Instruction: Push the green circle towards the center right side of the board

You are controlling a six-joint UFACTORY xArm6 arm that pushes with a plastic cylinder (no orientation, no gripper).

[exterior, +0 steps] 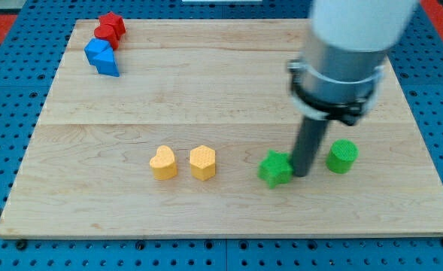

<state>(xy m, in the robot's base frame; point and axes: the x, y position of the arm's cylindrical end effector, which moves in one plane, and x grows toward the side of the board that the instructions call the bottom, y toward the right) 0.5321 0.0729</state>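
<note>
Green circle (342, 156) sits lower right of the frame; my tip (301, 174), a jawless rod, stands between it and the green star (275, 168), which a careless sweep could drag along.

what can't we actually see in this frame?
- My tip: it stands between the green star and green circle; contact with the star can't be told.
- Arm: cut off by the view's top edge.
- Board: the arm hides part of its top right.
</note>
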